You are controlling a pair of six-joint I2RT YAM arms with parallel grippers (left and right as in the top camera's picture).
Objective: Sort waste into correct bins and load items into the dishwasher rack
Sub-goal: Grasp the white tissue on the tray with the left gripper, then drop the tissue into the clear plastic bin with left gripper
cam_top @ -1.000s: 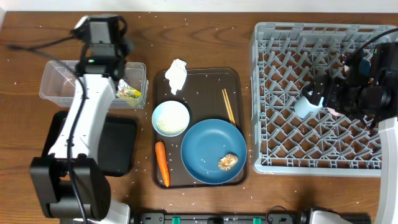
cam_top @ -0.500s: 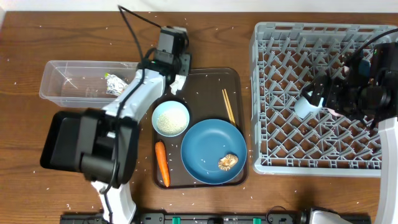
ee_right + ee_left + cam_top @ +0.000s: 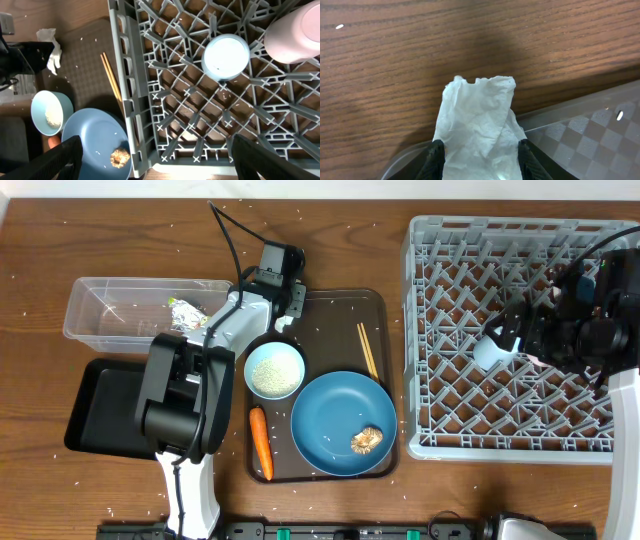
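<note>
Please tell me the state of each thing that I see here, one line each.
left hand: around crumpled paper, grip unclear
right hand: open, empty
snack wrapper: inside clear tub
light blue cup: in rack
pink cup: in rack
light blue bowl: on brown tray, holds rice
blue plate: on brown tray, carries food lump
carrot: on brown tray
chopsticks: on brown tray

Two cups (image 3: 226,56), one plate (image 3: 335,420), one bowl (image 3: 274,370), one carrot (image 3: 261,443), one crumpled paper (image 3: 477,125), two bins (image 3: 110,320).
</note>
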